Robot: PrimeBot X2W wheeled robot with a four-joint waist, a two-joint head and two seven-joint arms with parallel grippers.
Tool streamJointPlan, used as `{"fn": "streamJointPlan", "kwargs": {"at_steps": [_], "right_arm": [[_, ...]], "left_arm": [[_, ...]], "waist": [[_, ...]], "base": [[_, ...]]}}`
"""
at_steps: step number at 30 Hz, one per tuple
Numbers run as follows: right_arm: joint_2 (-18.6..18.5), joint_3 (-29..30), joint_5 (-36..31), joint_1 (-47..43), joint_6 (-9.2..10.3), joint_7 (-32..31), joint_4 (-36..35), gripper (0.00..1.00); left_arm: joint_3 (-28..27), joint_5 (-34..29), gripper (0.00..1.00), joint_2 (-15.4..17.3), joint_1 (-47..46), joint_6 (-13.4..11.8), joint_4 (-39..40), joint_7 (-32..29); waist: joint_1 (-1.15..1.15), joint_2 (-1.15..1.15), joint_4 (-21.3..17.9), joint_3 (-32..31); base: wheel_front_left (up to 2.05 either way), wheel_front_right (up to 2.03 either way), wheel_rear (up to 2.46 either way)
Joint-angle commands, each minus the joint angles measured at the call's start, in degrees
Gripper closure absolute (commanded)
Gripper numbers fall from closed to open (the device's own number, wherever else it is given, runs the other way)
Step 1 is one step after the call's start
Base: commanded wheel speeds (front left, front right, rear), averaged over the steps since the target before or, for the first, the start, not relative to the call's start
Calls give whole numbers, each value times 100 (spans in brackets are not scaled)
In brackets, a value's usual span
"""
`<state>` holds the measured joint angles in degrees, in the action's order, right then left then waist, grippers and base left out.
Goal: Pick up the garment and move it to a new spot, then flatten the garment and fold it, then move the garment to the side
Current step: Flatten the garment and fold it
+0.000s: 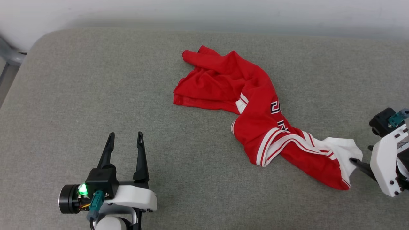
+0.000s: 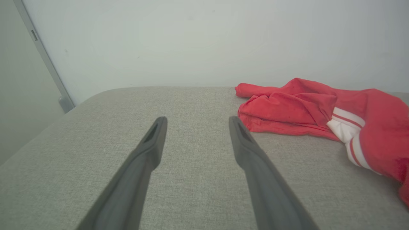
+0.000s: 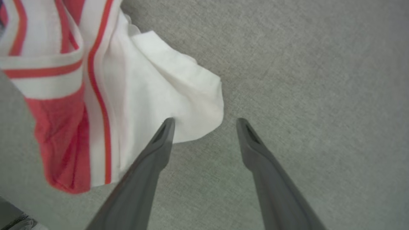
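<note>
The garment [image 1: 255,105] lies crumpled on the grey cloth-covered surface [image 1: 96,95] in a twisted diagonal band. Its bunched red body sits toward the far middle and its white sleeve [image 1: 343,148] trails toward the near right. Part of the black lettering [image 1: 275,107] shows on a fold, and the rest is buried in creases. The left pincer [image 1: 125,134] hovers over bare surface at the near left, well apart from the cloth, with its jaws spread wide and nothing between them. The right pincer [image 3: 206,121] is at the sleeve end, also gaping wide and gripping nothing. In the right wrist view one fingertip [image 3: 168,123] overlaps the white hem while the other is over bare cloth-covered surface just beside it. Whether that first tip touches the fabric cannot be told. As a judgement, the task looks to be at its very start. The right arm appears placed for a first pinch on the sleeve edge, but no hold is made. Nothing shows whether this is the garment's new spot or not. Flattening is not done, since the shirt is rumpled and doubled over itself. Folding is not begun, and moving it to the side remains. Practically every step is yet to do.
</note>
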<state>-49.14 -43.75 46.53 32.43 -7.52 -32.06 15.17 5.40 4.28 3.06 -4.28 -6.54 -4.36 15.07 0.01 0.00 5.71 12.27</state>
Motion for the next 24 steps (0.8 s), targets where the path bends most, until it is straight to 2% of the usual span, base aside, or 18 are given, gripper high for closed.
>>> {"fn": "streamJointPlan", "kwargs": {"at_steps": [1,7,13,15,21,24], "right_arm": [[33,-45,16,122,6,20,111,0],[317,-664,170,126,3,9,775,0],[517,-1168,416,97,-12,250,998,0],[492,-1232,359,301,-26,544,958,100],[341,-1066,361,992,8,1557,755,100],[489,-1042,474,1212,4,1961,483,100]], "left_arm": [[18,6,0,-7,-100,11,3,15],[69,40,0,-17,-267,-39,-43,15],[58,100,0,-19,-279,-94,-114,15],[52,105,0,-20,-251,-102,-141,15],[87,133,0,-19,-136,-116,-203,15],[93,126,0,-17,-51,-110,-213,15]], "waist": [[-1,0,109,157],[-1,0,279,399],[-1,0,266,347],[-1,0,230,264],[-1,0,166,-101],[-1,0,173,-281]], "base": [[0,0,0],[0,0,0],[0,0,0],[0,0,0],[0,0,0],[0,0,0]]}}
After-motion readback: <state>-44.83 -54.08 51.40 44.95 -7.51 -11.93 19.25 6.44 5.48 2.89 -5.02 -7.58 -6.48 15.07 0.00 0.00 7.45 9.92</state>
